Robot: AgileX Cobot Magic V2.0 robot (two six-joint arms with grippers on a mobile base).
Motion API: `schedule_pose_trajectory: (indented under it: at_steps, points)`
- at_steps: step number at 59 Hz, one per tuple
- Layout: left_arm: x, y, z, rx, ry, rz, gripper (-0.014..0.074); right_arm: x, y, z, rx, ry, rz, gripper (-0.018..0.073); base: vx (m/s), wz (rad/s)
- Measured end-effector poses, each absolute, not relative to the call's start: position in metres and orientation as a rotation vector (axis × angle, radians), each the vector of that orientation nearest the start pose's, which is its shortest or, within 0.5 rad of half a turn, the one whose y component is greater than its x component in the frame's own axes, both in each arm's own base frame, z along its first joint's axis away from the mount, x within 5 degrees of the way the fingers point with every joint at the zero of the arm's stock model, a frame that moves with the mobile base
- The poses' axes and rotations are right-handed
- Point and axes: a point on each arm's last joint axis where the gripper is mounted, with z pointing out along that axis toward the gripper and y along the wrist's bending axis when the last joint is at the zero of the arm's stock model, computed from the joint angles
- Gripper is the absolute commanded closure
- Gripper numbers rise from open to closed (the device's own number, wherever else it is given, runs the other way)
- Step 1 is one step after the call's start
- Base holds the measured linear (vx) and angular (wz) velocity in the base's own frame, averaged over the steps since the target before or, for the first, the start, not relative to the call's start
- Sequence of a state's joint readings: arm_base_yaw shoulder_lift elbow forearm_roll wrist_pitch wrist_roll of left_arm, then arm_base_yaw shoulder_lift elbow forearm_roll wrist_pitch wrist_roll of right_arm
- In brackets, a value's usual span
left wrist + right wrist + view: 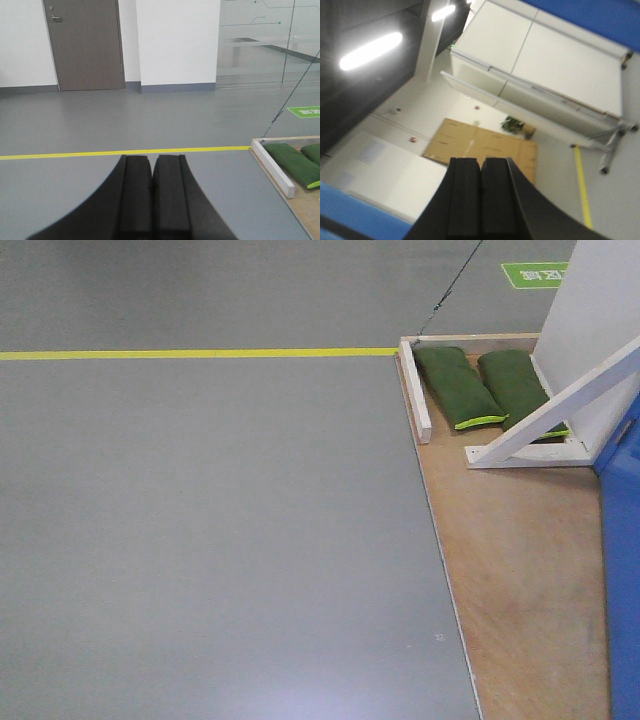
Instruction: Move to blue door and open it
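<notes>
The blue door [624, 540] shows only as a glossy blue strip along the right edge of the front view, standing on a wooden base [520, 570]. Its handle and lock are out of view. My left gripper [152, 157] is shut with nothing between its black pads, pointing across the grey floor, left of the base. My right gripper [481, 160] is also shut and empty, in a tilted view. Blue surfaces [355, 215] fill that view's lower left and upper right corners; I cannot tell which part of the door they are.
Two green sandbags [458, 385] lie on the base's far end beside a white diagonal brace [560, 410] and a white rail [416, 390]. A yellow floor line [200, 353] meets the base. A grey door [85, 45], glass wall [270, 40] and white wheeled partitions [545, 65] stand farther off.
</notes>
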State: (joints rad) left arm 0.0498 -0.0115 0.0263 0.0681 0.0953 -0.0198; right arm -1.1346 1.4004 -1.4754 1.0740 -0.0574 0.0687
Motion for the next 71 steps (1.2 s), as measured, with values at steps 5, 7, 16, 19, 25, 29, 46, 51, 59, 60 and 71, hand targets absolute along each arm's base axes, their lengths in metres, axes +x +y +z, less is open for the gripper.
schedule_pose_trajectory:
  at_steps: [5,7,16,19,25,29,46,51,59,60,71]
  points:
    - [0.057,0.003,0.196,-0.006,1.594,0.081,0.0524,0.147,-0.281,0.490,1.265,0.533,0.066,0.0561,-0.03,-0.15]
    - [0.057,0.003,0.196,-0.006,1.594,0.081,0.0524,0.153,-0.273,0.494,1.243,0.553,0.081,0.0561,-0.03,-0.20]
    - [0.057,0.003,0.196,-0.006,1.594,0.081,0.0524,0.192,-0.232,0.503,1.166,0.708,0.277,0.0561,-0.04,-0.30]
    - [0.057,0.003,0.196,-0.006,1.594,0.081,0.0524,0.211,-0.215,0.503,1.152,0.774,0.422,0.0561,-0.05,-0.42]
    - [0.057,0.003,0.196,-0.006,1.594,0.081,0.0524,0.247,-0.179,0.505,1.072,0.969,0.633,0.0561,-0.07,-0.53]
    - [0.057,0.003,0.196,-0.006,1.594,0.081,0.0524,0.273,-0.159,0.501,1.038,1.080,0.800,0.0561,-0.07,-0.53]
    - [0.057,0.003,0.196,-0.006,1.594,0.081,0.0524,0.340,-0.080,0.484,0.824,1.476,1.138,0.0561,-0.04,-0.21]
    - [0.057,0.003,0.196,-0.006,1.594,0.081,0.0524,0.333,-0.055,0.495,0.727,1.536,1.190,0.0561,0.00,-0.01]
    - [0.057,0.003,0.196,-0.006,1.594,0.081,0.0524,0.316,-0.018,0.513,0.580,1.589,1.287,0.0561,0.00,0.02]
    - [0.057,0.003,0.196,-0.006,1.594,0.081,0.0524,0.315,-0.013,0.514,0.567,1.593,1.299,0.0561,0.01,0.03]
    - [0.057,0.003,0.196,-0.006,1.594,0.081,0.0524,0.314,-0.004,0.514,0.539,1.616,1.313,0.0561,0.01,0.07]
